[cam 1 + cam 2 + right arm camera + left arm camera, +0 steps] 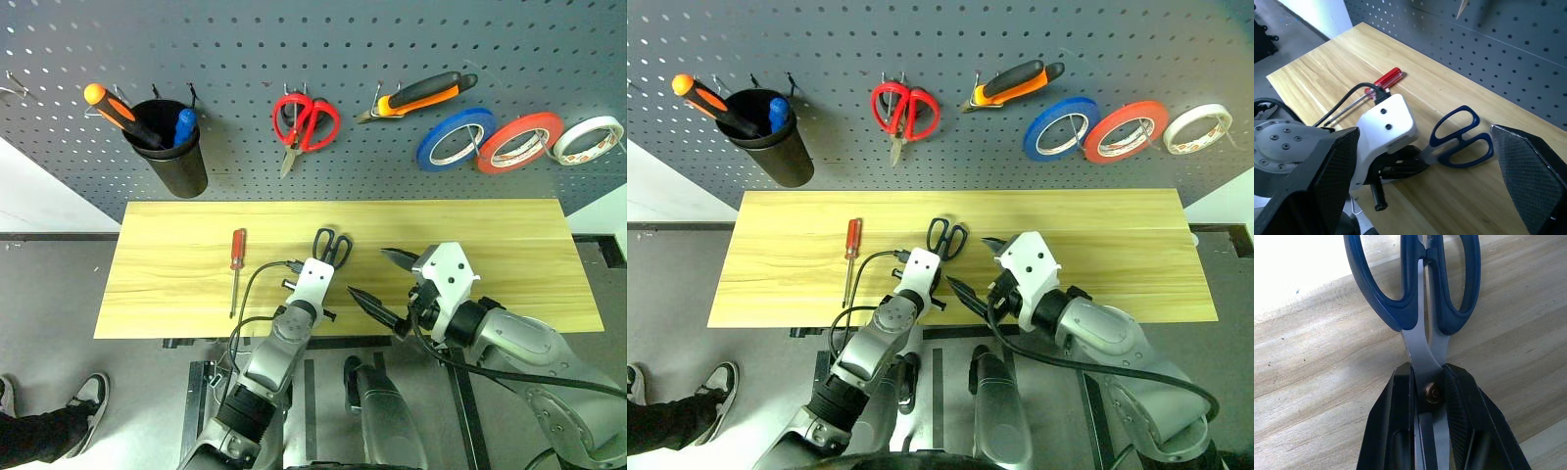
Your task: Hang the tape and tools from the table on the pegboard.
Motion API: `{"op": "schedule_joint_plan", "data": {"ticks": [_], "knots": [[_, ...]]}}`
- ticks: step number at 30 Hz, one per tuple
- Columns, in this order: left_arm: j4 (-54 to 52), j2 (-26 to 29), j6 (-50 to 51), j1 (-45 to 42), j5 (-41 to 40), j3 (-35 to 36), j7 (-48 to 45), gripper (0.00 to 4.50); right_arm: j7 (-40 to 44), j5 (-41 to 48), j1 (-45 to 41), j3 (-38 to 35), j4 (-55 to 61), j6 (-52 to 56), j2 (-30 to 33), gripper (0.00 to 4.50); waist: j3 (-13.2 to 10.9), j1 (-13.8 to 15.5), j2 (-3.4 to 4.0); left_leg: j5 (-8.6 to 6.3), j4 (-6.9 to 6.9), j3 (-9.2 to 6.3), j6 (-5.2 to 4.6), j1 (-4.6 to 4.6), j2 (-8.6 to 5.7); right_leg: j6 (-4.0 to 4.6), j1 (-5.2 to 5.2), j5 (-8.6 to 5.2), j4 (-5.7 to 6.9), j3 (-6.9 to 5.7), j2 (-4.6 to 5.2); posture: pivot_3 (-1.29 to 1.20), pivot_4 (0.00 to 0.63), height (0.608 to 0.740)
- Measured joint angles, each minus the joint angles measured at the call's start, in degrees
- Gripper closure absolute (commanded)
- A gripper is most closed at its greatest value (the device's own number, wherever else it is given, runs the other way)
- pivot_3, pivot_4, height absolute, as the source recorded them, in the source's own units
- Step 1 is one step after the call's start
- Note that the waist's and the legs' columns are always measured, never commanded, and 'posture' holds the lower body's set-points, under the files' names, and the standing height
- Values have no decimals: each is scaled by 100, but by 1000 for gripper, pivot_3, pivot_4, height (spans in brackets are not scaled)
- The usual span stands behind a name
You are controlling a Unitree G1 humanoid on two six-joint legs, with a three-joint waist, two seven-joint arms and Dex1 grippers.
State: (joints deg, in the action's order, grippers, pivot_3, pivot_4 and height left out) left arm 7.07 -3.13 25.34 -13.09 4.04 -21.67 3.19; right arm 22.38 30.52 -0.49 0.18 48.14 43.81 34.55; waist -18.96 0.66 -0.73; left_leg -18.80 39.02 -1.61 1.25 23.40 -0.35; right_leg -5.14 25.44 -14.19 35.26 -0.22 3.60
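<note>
The blue-handled scissors [1425,308] lay on the yellow wood table [490,255], around the middle of its depth and about midway along, handles pointing toward the pegboard [323,49]. The left gripper [1430,396] had closed on them: its wrist view showed both black fingers [1396,421] pressed against the steel blades at the pivot screw, a detail hidden in the head views, where the white wrist housing covered the blades and left just the handle loops visible. The right wrist view caught the same grip from the side, with the loops jutting past the left gripper.

The right gripper [377,279] hovered just beside, over the table's front edge, its fingers spread wide and holding nothing.

To the left, the red-handled screwdriver [236,264] lay on the table, handle toward the board.

On the pegboard, the head views showed the red tape roll [519,142] hanging between a blue roll [456,137] and a white roll [586,139], the orange-and-black utility knife on a hook, red-handled scissors [304,122] beside it, and a black cup [168,147] holding an orange-handled screwdriver [113,110].
</note>
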Motion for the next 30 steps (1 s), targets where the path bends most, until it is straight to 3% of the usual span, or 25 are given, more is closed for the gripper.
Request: {"op": "schedule_joint_plan", "data": {"ticks": [9, 15, 23, 30], "knots": [[-398, 110, -1245, 225, 209, -84, -341, 3954, 94, -48, 53, -88, -55, -58, 28, 0, 0, -2, 1, -2, 2, 0, -4, 5, 0, 2, 1, 0, -4, 0, 2, -18, 344, 740], [-929, 612, -2433, 522, 477, -73, -494, 3954, 354, 300, 54, -604, -94, -150, 27, 0, -1, -12, 3, -2, 2, 0, -5, 4, 1, 3, 1, 1, -3, 0, 2, -23, 339, 740], [-1320, 1152, -3713, 734, 677, 303, -579, 3955, 731, 1164, 333, -1715, -90, -351, 36, 0, 0, -10, 4, -3, 5, 2, -10, 4, 1, 4, -1, 2, -2, 0, 3, -17, 325, 740], [-1713, 1595, -4785, 643, 669, 982, -587, 3955, 807, 1404, 448, -1895, -98, -517, 62, 0, 1, -13, 6, 2, 12, 3, -16, 1, 1, 8, 0, 5, 20, -2, 2, -30, 319, 740]]}}
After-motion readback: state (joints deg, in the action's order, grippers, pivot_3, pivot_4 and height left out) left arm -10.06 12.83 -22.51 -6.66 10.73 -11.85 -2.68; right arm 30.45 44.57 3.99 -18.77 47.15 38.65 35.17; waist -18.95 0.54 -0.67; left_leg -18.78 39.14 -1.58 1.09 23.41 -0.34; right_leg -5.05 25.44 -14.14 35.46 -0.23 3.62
